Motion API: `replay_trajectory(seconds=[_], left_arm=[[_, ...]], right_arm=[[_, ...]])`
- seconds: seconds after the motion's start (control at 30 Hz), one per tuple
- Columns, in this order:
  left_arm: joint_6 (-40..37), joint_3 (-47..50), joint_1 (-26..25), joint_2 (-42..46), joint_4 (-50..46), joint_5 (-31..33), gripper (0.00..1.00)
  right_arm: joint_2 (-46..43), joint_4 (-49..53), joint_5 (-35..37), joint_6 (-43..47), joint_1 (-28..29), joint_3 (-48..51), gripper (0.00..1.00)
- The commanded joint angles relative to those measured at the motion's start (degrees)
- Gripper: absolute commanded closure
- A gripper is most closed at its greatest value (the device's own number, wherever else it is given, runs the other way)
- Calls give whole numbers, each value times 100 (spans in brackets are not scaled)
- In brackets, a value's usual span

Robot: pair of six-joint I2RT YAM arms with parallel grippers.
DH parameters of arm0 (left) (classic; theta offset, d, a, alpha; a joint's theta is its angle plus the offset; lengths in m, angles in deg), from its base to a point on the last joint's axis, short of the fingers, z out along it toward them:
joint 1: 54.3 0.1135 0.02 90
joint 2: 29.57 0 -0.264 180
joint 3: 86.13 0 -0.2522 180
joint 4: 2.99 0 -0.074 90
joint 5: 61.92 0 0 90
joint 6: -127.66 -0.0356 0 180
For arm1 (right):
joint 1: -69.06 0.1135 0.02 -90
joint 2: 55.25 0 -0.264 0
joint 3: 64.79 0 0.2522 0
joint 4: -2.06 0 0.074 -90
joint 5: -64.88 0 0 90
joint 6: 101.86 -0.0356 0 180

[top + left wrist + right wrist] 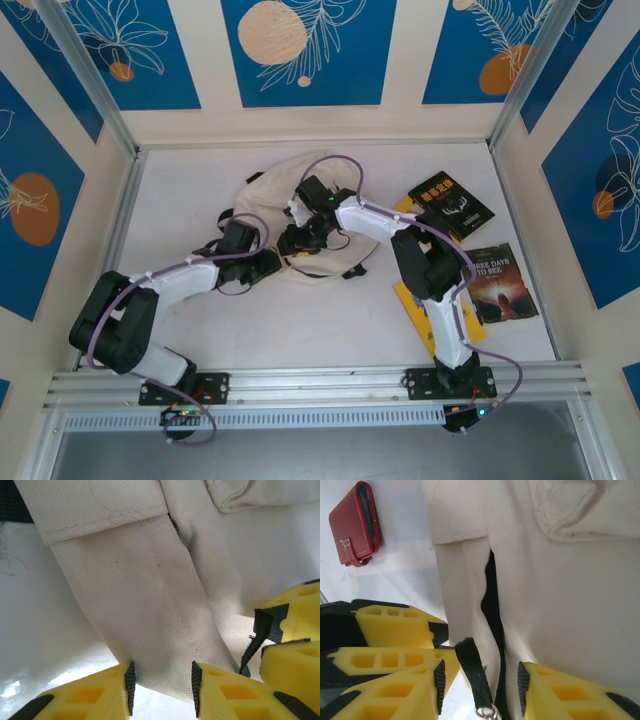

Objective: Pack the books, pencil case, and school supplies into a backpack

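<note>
Lying crumpled, the cream backpack (285, 175) has books (450, 205) just right of it. The left gripper (162, 680) straddles a fold of backpack fabric, jaws half closed, grip unclear. The right gripper (480, 680) stands partly open around the backpack's black zipper pull (472, 672).

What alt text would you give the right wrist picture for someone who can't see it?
Two yellow fingers of the right tool stand apart on either side of a black zipper pull on a cream canvas backpack. A red wallet-like case lies on the white table at upper left.
</note>
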Motion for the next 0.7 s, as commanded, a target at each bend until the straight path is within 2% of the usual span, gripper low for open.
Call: replay_trajectory(seconds=[0.0,0.2,0.27,0.33,0.47,0.57,0.67], left_arm=[[195,113,73,-49,191,-117,67],[281,228,81,129,147,0,79],[302,245,81,162,169,-65,79],[390,292,82,226,248,-168,80],[677,448,86,386,459,-381,75],[930,551,72,427,753,-619,68],[1129,602,59,351,1026,-790,65]], right_arm=[[149,221,-242,171,35,-205,57],[224,258,-258,227,31,-250,64],[224,272,-233,241,30,-261,72],[194,259,-126,212,31,-246,86],[-28,-65,53,27,-3,-31,96],[-159,-321,-8,-154,-62,102,98],[-188,-435,-109,-267,-108,158,98]])
